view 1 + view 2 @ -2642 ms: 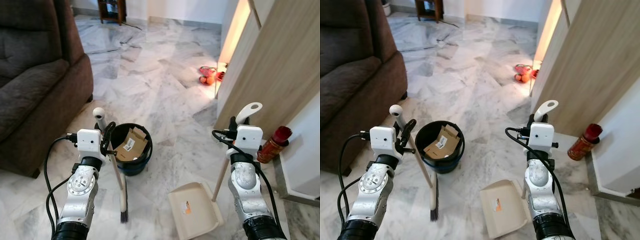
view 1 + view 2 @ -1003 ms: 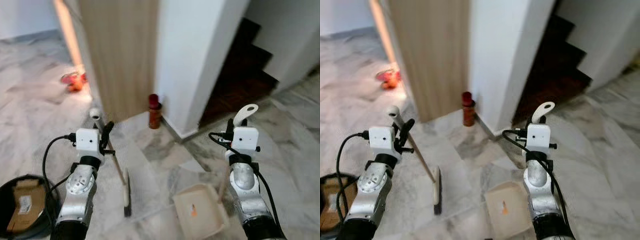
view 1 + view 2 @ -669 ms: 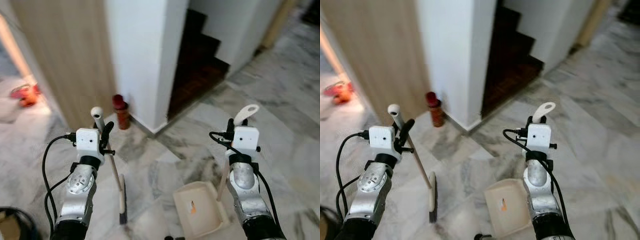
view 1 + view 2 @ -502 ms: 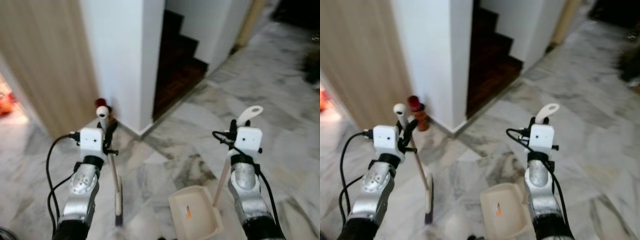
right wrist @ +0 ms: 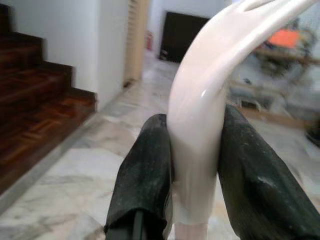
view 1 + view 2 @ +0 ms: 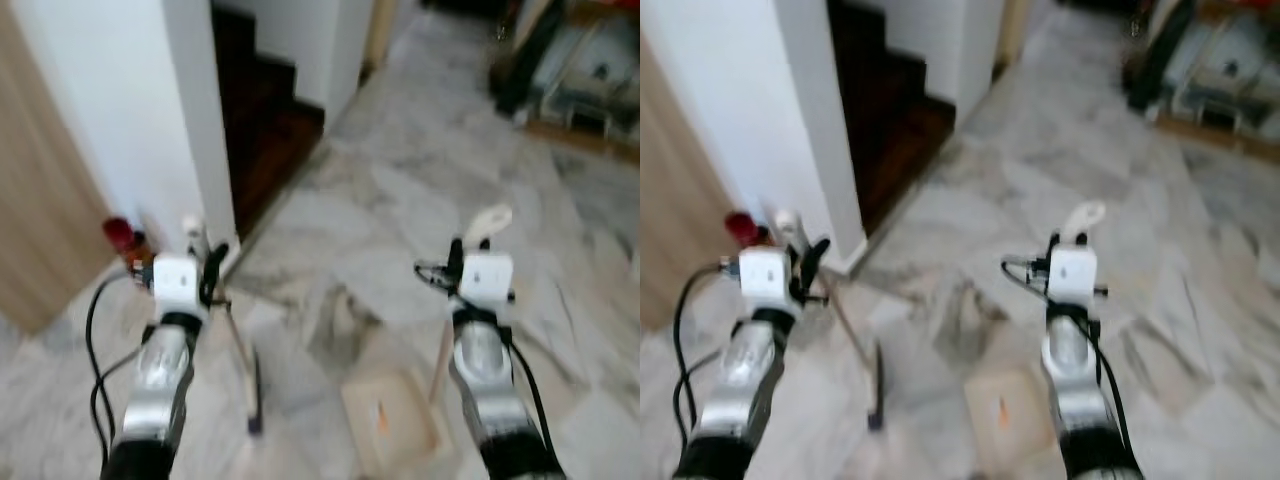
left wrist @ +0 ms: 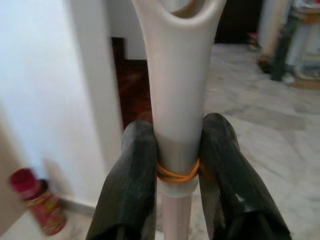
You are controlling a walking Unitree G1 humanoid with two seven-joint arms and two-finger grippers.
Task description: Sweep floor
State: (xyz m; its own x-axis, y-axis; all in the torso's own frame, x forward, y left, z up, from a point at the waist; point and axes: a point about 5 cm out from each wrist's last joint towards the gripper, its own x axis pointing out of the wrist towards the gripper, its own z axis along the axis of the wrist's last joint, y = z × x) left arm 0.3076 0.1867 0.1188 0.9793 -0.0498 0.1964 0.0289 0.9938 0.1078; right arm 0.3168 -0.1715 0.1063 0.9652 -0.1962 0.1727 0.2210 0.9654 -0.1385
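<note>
- Marble floor [image 6: 400, 180] is blurred; dark stairs [image 6: 265, 130] lie at 11 o'clock.
- Broom [image 6: 240, 350] is pinched by left gripper [image 7: 175, 165], dustpan [image 6: 390, 425] by right gripper [image 5: 192, 165], both carried low, judged ready for sweeping.

nothing here can be read. the dustpan [image 6: 392, 423] on the marble floor carries a small orange sticker [image 6: 381, 421], but the picture is blurred and whatever is printed on it is lost. the red canister [image 7: 38, 206] by the white wall has a label band too smeared to make out.
</note>
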